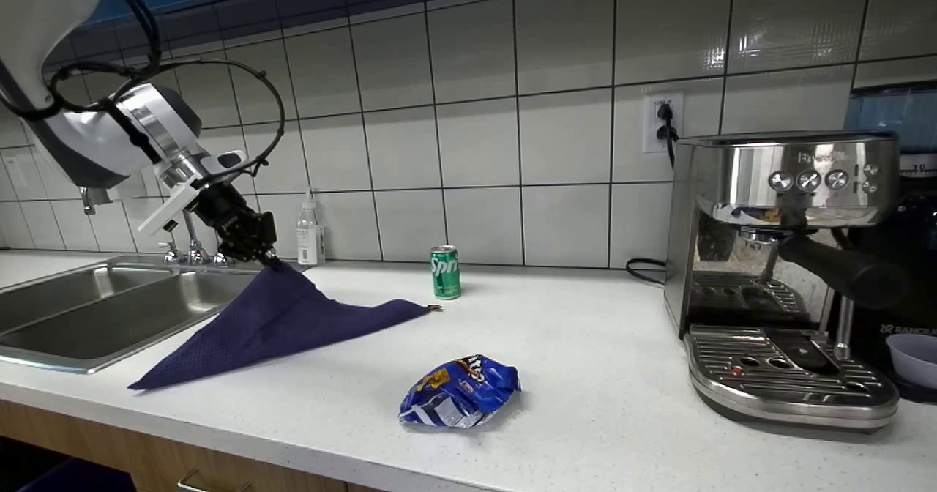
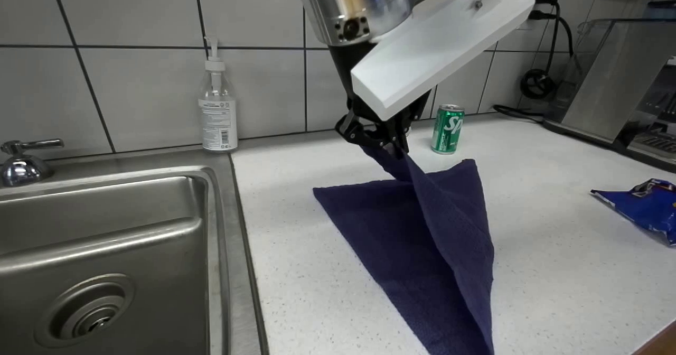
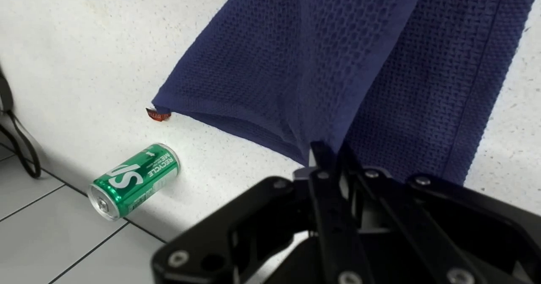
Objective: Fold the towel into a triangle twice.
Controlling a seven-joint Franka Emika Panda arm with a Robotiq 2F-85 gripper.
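A dark navy-blue towel [image 1: 285, 323] lies on the counter with a raised part drawn up to a peak at my gripper [image 1: 270, 258]. In an exterior view, the towel [image 2: 459, 228] shows a flat layer on the left and a lifted fold slanting up to the gripper [image 2: 393, 150]. From the wrist view, the jaws of the gripper [image 3: 336, 157] stand close together, pinching the lifted towel [image 3: 338, 72]; their tips partly hide the gripped cloth. A corner with a small red-brown tag points toward the green can.
A green soda can [image 1: 445, 272] stands behind the towel near the wall. A crinkled blue snack packet [image 1: 461, 392] lies toward the counter front. The steel sink [image 2: 216, 270] and a pump bottle [image 2: 217, 112] are on one side, a coffee machine [image 1: 790, 272] on the other.
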